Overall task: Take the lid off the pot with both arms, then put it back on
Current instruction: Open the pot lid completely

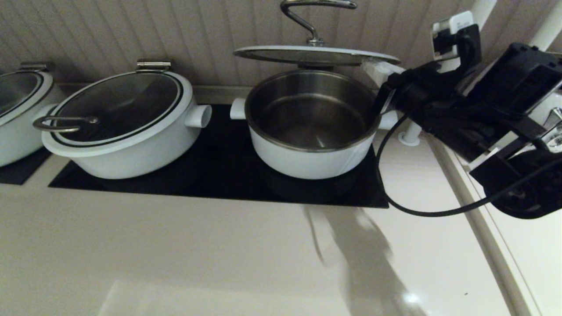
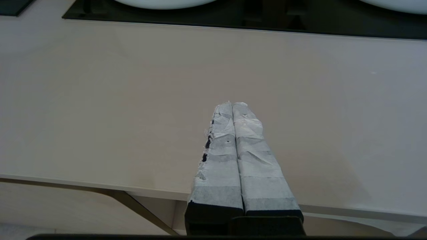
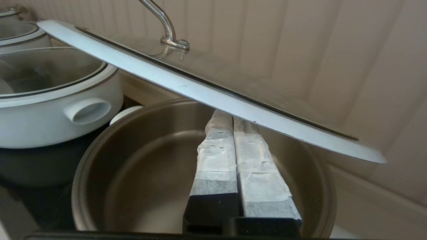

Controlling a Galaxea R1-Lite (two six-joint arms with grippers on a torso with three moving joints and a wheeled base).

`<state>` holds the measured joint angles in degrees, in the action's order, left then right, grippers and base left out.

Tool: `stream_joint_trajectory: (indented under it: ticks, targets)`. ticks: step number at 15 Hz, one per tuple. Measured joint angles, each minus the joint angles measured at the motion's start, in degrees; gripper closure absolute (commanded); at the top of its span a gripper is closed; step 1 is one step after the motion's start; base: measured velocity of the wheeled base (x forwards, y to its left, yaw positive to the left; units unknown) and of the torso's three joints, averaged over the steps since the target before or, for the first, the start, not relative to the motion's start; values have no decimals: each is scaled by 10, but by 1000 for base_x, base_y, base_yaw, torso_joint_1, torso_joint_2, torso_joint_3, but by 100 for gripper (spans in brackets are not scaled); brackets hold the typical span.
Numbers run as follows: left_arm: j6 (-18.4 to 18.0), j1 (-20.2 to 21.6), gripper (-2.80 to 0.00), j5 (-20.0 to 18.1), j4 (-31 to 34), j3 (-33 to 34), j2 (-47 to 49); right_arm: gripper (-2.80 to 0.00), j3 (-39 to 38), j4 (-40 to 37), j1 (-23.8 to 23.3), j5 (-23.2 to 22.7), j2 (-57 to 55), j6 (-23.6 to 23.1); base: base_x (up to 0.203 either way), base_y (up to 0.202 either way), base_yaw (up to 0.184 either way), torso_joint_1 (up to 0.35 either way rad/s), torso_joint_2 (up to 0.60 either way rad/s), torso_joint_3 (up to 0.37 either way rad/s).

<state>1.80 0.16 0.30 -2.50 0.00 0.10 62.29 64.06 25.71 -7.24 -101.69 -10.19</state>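
Note:
The round white pot [image 1: 307, 162] stands open on the black cooktop, its steel bowl empty. The glass lid [image 1: 316, 55] with white rim is tilted up at the pot's back, steel handle [image 1: 312, 17] upward. My right gripper [image 1: 380, 69] comes in from the right, shut, its white-tipped fingers pressed together under the lid's right rim. In the right wrist view the gripper [image 3: 232, 120] reaches under the lid's rim [image 3: 213, 93] above the pot's bowl [image 3: 150, 173]. My left gripper [image 2: 232, 106] is shut and empty over the beige counter, out of the head view.
A wider oval white pot [image 1: 127, 145] with its own lid stands left of the round pot, and another [image 1: 17, 114] at the far left. The black cooktop [image 1: 219, 175] lies under them. The panelled wall is close behind. The counter's front edge [image 2: 100, 185] lies below the left gripper.

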Motion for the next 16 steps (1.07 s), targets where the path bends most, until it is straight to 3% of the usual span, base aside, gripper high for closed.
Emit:
stream_joint_trajectory:
  ticks: [16]
  targets:
    - [0, 0, 0, 0, 0, 0, 0, 0, 95, -1, -18, 0, -31, 0, 0, 0, 0, 0, 0, 0]
